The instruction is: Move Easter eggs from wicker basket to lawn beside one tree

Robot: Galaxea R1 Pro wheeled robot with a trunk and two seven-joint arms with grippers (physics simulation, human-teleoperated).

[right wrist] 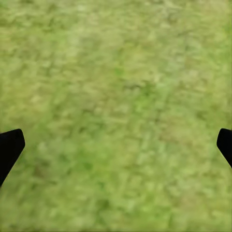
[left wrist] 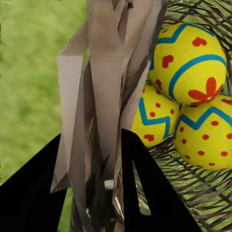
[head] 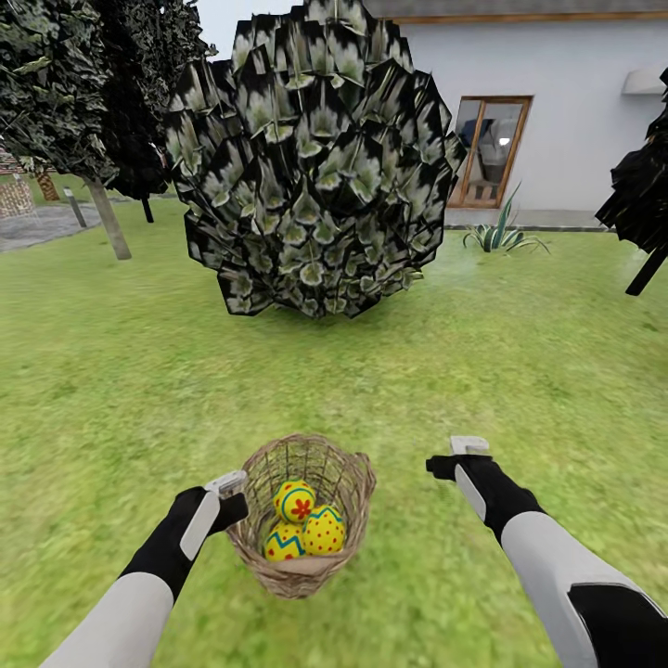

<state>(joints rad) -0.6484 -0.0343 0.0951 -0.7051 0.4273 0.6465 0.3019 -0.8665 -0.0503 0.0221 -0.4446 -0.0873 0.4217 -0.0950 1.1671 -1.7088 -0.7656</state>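
The left gripper (left wrist: 92, 193) straddles the wicker basket (head: 357, 482) rim, fingers closed — to hold the basket with the three Easter eggs (head: 304, 531). The right gripper (right wrist: 116, 145) waits over lawn (head: 139, 390) — fingers spread.

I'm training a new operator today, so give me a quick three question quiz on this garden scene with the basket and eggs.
1. How many eggs lie in the basket?
2. True or false: the right pincer hangs over bare grass.
3. Which pincer straddles the basket's rim: A left, B right?

Key: 1. three; 2. true; 3. A
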